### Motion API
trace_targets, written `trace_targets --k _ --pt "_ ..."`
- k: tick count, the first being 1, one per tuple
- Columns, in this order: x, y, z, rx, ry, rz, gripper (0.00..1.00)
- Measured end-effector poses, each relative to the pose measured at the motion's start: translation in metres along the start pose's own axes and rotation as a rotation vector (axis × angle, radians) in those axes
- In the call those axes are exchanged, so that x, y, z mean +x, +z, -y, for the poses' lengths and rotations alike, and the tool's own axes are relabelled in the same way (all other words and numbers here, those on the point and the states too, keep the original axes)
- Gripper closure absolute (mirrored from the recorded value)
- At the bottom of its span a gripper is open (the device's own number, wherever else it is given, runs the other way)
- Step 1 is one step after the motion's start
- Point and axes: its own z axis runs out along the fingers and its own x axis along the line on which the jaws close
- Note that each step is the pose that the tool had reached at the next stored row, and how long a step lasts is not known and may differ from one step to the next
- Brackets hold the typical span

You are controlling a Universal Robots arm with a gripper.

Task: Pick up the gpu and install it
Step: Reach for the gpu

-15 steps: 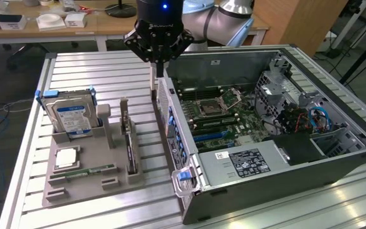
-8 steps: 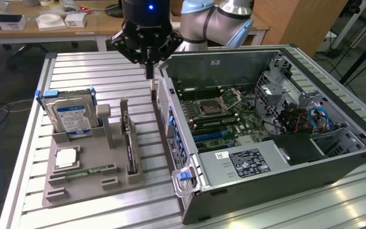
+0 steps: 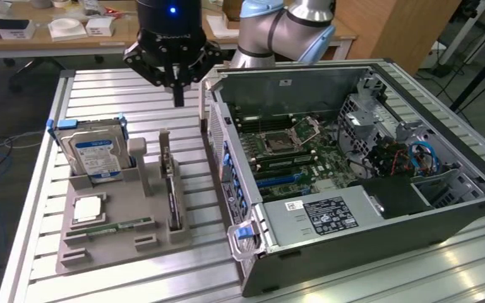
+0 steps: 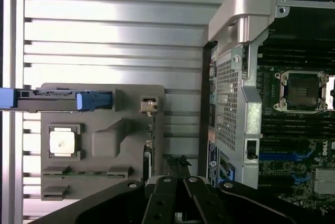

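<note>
The gpu (image 3: 172,192) stands on edge in a slot of the grey holder (image 3: 116,246), its silver bracket toward the far end. In the wrist view the gpu (image 4: 148,153) shows edge-on in the holder (image 4: 107,140), at its right edge. My black gripper (image 3: 177,100) hangs shut and empty above the slatted table, between the holder's gpu side and the open computer case (image 3: 343,252). The wrist view shows the gripper (image 4: 178,169) with its fingers together, a little to the case side of the gpu. The motherboard (image 3: 297,148) lies exposed inside the case.
The holder also carries an upright hard drive (image 3: 95,154) with a blue-white label, a processor chip (image 3: 86,210) and a narrow memory stick (image 3: 112,225). The case (image 4: 235,77) stands close beside the holder. A desk with white boxes (image 3: 65,28) lies behind the table.
</note>
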Motion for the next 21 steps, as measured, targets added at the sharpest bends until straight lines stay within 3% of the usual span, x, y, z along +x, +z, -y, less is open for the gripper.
trace_targets --k 4,13,19,21 --pt "0.011 0.0000 0.0001 0.0000 -0.001 -0.0001 0.89" --pt "0.024 -0.0003 0.0008 0.0000 -0.003 -0.0001 0.89" --pt "0.024 -0.0003 0.0008 0.0000 -0.003 -0.0002 0.89" --pt "0.024 -0.0003 0.0008 -0.0001 -0.003 -0.0001 0.77"
